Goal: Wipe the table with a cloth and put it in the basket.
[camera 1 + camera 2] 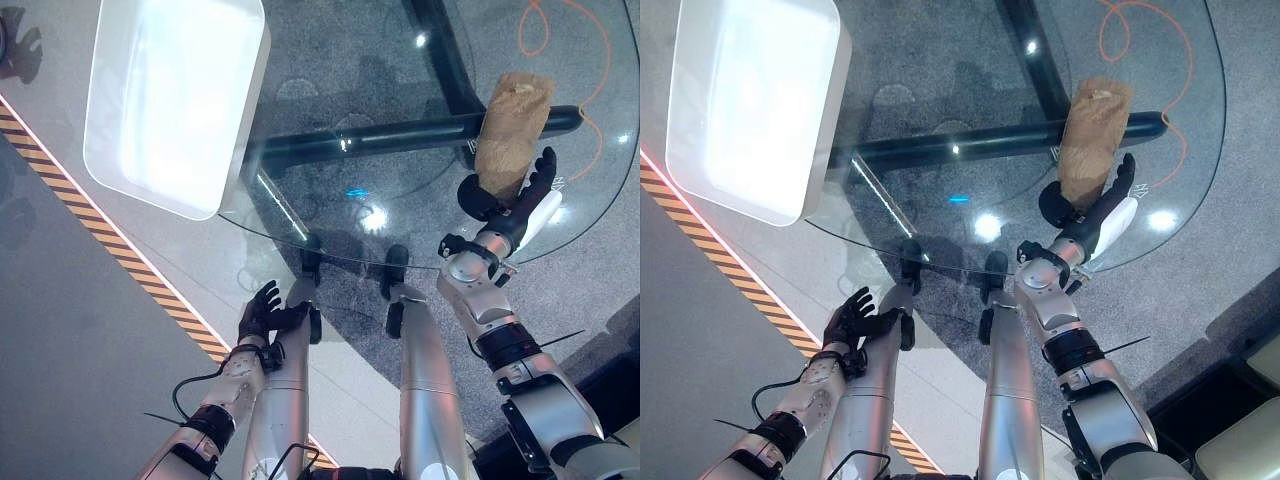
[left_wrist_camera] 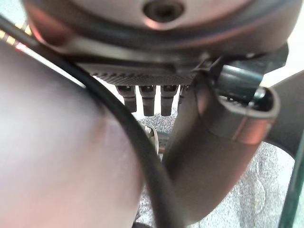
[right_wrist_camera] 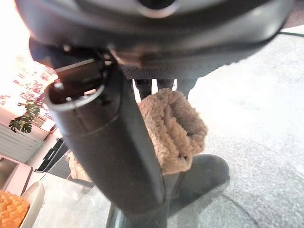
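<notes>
1. Over at the right side of the round glass table (image 1: 400,215): right hand (image 1: 505,200) reaching in from the near edge, fingers open on either side of the near end of a tan fleecy cloth (image 1: 512,120).
2. Lying as a rolled bundle, stretched from the hand toward the far side, resting on the glass above the dark table frame (image 1: 400,135) seen through the top.
3. Confirmed from the right wrist: fleecy cloth (image 3: 173,128) bunched just past the dark thumb (image 3: 104,147), fingers still open beside it.
4. At the far left, partly over the table's left edge: a white rectangular basket (image 1: 175,100), well apart from the cloth.
5. Below the near table edge, on the left: left hand (image 1: 265,312), off the table, fingers loosely spread and relaxed, holding nothing.
6. From the left wrist: a row of straight dark fingers (image 2: 147,97) hanging free, nothing between them.
7. On the floor at left: a yellow-and-black striped line (image 1: 120,245) running diagonally past the basket.
8. Beyond the table at far right, seen through the glass: an orange cord (image 1: 560,40) looping on the grey floor.
</notes>
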Robot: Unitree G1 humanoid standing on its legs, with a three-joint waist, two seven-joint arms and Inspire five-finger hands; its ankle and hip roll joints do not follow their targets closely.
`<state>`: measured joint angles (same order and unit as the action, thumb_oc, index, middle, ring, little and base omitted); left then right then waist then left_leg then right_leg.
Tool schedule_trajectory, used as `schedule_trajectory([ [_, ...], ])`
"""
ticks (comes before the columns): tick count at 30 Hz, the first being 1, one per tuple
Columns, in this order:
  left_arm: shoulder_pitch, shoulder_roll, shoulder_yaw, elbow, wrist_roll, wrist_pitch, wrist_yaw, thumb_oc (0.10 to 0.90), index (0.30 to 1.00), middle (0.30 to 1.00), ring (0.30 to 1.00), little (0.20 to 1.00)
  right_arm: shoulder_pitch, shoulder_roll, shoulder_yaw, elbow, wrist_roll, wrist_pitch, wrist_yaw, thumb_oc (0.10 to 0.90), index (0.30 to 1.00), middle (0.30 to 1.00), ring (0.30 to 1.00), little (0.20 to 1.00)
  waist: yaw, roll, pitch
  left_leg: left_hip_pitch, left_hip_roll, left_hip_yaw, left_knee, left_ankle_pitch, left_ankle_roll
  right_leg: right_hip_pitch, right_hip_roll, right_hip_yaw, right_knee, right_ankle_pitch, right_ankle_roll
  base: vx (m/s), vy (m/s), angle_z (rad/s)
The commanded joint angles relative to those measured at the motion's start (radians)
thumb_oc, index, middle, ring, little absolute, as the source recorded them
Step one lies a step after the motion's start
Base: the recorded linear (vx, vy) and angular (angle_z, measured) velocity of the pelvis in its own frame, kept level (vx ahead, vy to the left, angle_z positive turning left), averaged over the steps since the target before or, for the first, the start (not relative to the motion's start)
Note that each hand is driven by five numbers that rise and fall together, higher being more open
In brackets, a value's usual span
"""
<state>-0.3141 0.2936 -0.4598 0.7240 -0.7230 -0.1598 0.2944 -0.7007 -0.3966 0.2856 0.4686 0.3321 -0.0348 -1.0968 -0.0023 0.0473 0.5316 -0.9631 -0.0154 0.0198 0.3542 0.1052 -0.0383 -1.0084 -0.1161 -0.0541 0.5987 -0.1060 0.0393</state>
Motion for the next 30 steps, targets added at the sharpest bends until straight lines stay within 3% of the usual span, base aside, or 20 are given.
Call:
schedule_trajectory([
  [1,0.085,-0.054,-0.066,-0.020,-0.024,0.010,0.020,0.800,0.900,0.900,0.900,0.900,-0.013,-0.079,-0.040,-0.002,0.069,0.000,-0.017,0.800,0.900,0.900,0.900,0.900,0.009,0.035,-0.012,-0.051,-0.067,0.036,0.165,-0.143,0.048,-0.014,0.046,-0.052,-0.174,0.177,-0.002,0.00,0.000,0.00],
  [13,0.063,-0.047,-0.070,-0.042,-0.044,0.020,0.041,0.800,0.900,0.900,0.900,0.900,-0.086,-0.097,-0.028,0.094,0.172,0.019,0.055,0.800,0.900,0.900,0.900,0.900,0.025,0.043,-0.012,-0.096,-0.071,0.025,0.174,-0.141,0.043,-0.057,0.040,-0.062,-0.163,0.181,-0.002,0.00,0.001,0.02],
  [14,0.064,-0.047,-0.073,-0.042,-0.045,0.016,0.041,0.800,0.900,0.900,0.900,0.900,-0.092,-0.100,-0.023,0.100,0.174,0.022,0.065,0.641,0.764,0.764,0.764,0.741,0.026,0.043,-0.012,-0.098,-0.072,0.024,0.174,-0.140,0.042,-0.059,0.040,-0.062,-0.164,0.182,-0.002,0.00,0.000,0.00],
  [16,0.064,-0.049,-0.073,-0.043,-0.046,0.014,0.040,0.800,0.900,0.900,0.900,0.900,-0.096,-0.101,-0.018,0.105,0.170,0.030,0.082,0.490,0.634,0.634,0.634,0.590,0.026,0.044,-0.012,-0.102,-0.072,0.023,0.175,-0.140,0.041,-0.062,0.040,-0.062,-0.163,0.181,-0.002,0.00,0.000,0.00],
  [17,0.064,-0.050,-0.074,-0.043,-0.046,0.012,0.040,0.800,0.900,0.900,0.900,0.900,-0.098,-0.103,-0.015,0.106,0.167,0.036,0.088,0.160,0.352,0.352,0.352,0.260,0.026,0.043,-0.012,-0.102,-0.072,0.023,0.176,-0.140,0.041,-0.062,0.040,-0.062,-0.162,0.180,-0.002,0.00,0.000,0.00],
  [18,0.062,-0.050,-0.075,-0.045,-0.047,0.012,0.040,0.800,0.900,0.900,0.900,0.900,-0.101,-0.105,-0.012,0.108,0.166,0.042,0.096,0.100,0.300,0.300,0.300,0.200,0.026,0.043,-0.012,-0.103,-0.072,0.023,0.175,-0.140,0.041,-0.064,0.041,-0.061,-0.162,0.180,-0.002,0.00,0.000,0.00],
  [30,0.067,-0.052,-0.074,-0.062,-0.052,0.013,0.049,0.800,0.900,0.900,0.900,0.900,-0.094,-0.109,0.003,0.102,0.175,0.063,0.139,0.100,0.300,0.300,0.300,0.200,0.029,0.045,-0.012,-0.119,-0.076,0.027,0.182,-0.145,0.046,-0.082,0.040,-0.057,-0.152,0.179,0.002,0.00,0.002,0.00],
])
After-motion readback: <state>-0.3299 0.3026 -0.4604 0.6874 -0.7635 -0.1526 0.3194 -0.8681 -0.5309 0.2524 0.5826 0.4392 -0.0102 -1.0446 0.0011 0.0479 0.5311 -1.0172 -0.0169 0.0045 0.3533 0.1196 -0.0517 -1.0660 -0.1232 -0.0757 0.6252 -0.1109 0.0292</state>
